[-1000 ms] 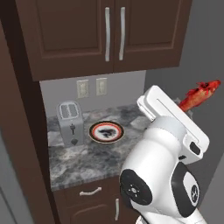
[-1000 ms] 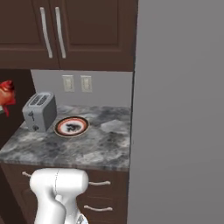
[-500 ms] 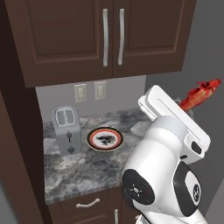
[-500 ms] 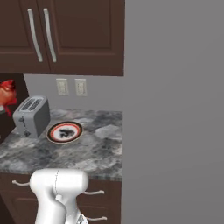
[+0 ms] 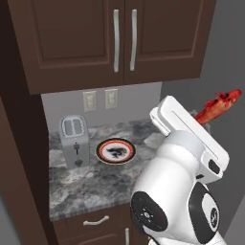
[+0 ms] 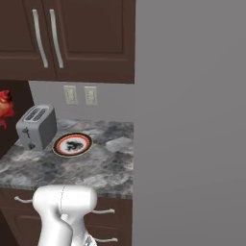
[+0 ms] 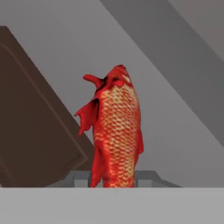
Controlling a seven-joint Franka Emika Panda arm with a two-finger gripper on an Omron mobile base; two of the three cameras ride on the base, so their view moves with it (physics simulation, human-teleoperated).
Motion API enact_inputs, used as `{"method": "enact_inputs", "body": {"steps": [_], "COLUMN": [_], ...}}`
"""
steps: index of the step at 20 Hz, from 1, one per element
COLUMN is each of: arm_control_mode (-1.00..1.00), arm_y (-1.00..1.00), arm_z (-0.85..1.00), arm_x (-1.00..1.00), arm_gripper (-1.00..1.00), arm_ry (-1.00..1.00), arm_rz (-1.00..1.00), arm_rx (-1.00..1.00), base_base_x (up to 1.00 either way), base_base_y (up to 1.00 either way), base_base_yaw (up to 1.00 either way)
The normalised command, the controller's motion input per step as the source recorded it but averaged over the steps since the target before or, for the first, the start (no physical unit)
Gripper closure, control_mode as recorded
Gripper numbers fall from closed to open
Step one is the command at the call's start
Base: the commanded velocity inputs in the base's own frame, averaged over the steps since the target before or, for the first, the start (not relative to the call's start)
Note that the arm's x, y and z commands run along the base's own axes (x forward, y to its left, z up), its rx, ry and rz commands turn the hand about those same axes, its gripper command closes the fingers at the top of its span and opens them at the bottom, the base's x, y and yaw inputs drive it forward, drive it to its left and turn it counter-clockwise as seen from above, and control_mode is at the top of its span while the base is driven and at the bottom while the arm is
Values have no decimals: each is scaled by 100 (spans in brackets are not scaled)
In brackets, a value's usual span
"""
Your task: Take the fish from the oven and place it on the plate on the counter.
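On the counter [image 5: 91, 184] the plate [image 5: 116, 151] lies just right of the toaster [image 5: 74, 141], below wall cabinets [image 5: 115, 40].

Fish [image 6: 5, 108]: cut off by the left edge of the right base view; head end out of frame. In the hand view its lower end [image 7: 113, 175] is lost behind the grey band.

Gripper: fingers hidden behind the arm in the left base view; hold on the fish not discernible there.

Counter [image 5: 91, 184]: right end hidden behind the arm.

Plate [image 5: 116, 151]: centre motif too small to identify.
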Motion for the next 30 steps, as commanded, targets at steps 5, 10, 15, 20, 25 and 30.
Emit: {"method": "enact_inputs", "body": {"steps": [5, 10, 15, 20, 25, 30], "arm_control_mode": [-100, -100, -100, -100, -100, -100], "arm_y": [0, 0, -2, -4, -22, -21], "arm_z": [-66, -67, -79, -78, -66, -57], "arm_x": [-5, 34, 55, 77, 73, 70], "arm_gripper": [100, 100, 100, 100, 100, 100], "arm_ry": [1, 6, 9, 12, 6, 17], "arm_rz": [4, 9, 13, 10, 13, 13], "arm_rx": [-9, -7, -8, -9, -3, -4], "base_base_x": [0, 0, 0, 0, 0, 0], "base_base_y": [0, 0, 0, 0, 0, 0], "base_base_yaw": [0, 0, 0, 0, 0, 0]}}
